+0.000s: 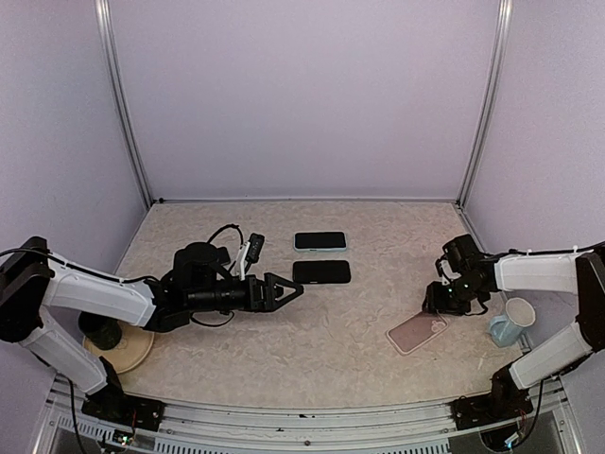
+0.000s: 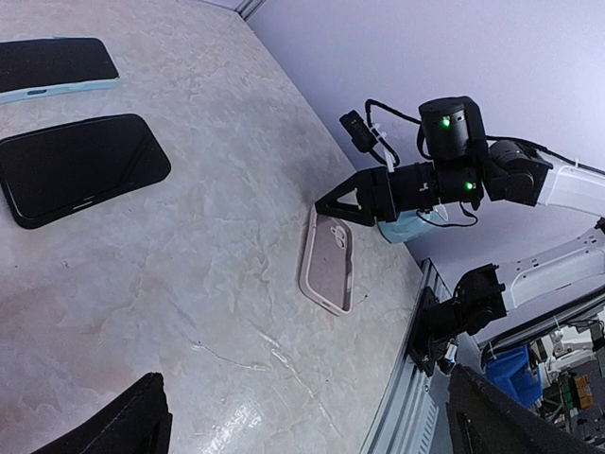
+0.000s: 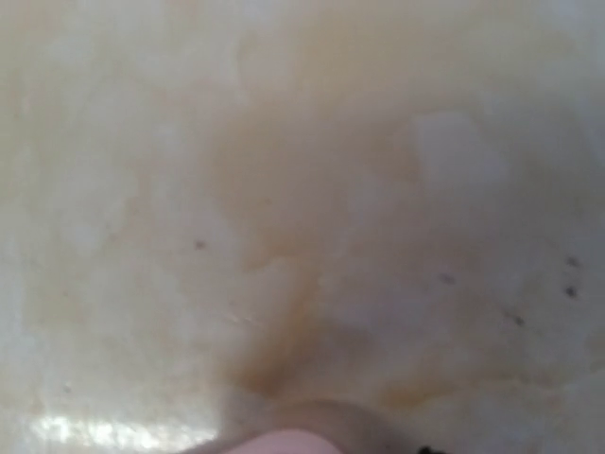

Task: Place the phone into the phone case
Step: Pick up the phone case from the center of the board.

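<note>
The bare black phone [image 1: 321, 272] [image 2: 80, 168] lies flat at mid-table. The empty pink phone case [image 1: 417, 331] [image 2: 329, 260] lies hollow side up to the right. My left gripper [image 1: 284, 291] [image 2: 302, 397] is open and holds nothing; it hovers just left of the black phone. My right gripper [image 1: 442, 301] [image 2: 345, 200] is low at the far end of the case, its tips at the rim. The right wrist view is a blurred close-up of the table, with a pink strip of the case [image 3: 284, 443] at the bottom and no fingers showing.
A second phone in a light blue case [image 1: 319, 241] [image 2: 52, 64] lies just beyond the black one. A pale blue mug [image 1: 510, 322] stands right of the right gripper. A round plate [image 1: 132, 355] with a dark object sits at the near left.
</note>
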`<action>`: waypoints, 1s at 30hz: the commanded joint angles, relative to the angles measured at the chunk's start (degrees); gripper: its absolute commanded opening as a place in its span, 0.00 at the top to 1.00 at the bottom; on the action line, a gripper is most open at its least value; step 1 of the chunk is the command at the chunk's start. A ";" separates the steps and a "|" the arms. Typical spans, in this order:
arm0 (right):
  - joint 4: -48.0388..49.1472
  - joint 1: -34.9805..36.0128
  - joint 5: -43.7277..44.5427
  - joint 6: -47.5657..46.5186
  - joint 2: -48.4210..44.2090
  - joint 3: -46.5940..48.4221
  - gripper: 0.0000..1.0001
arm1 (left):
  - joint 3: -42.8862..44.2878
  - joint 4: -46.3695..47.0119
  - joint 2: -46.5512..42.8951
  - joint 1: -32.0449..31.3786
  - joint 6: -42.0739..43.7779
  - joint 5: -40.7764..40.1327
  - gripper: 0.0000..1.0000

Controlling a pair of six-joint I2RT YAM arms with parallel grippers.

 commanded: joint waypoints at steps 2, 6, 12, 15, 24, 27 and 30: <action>0.04 -1.08 -0.17 0.37 -2.15 -1.15 0.50 | 1.27 0.16 0.07 -0.43 0.51 0.59 0.01; 0.64 -1.08 -1.03 0.77 -2.10 -2.35 0.51 | 1.21 0.39 0.34 -0.56 0.43 0.57 0.01; 1.92 -1.08 -1.45 2.45 -3.99 -4.82 0.52 | 1.01 0.42 0.28 -0.56 0.52 0.44 0.01; 2.29 -1.08 -1.99 2.79 -4.29 -5.58 0.56 | 1.01 0.77 0.58 -0.54 0.40 0.50 0.01; 2.77 -1.13 -2.69 2.61 -4.28 -5.86 0.70 | 0.84 2.10 1.32 -0.54 -0.25 1.04 0.01; 3.11 -1.11 -3.36 2.34 -4.10 -5.91 0.70 | 0.70 2.06 1.27 -0.56 -0.27 0.92 0.01; 3.51 -1.08 -3.81 2.22 -4.09 -6.18 0.71 | 0.66 1.97 1.19 -0.51 -0.27 0.88 0.01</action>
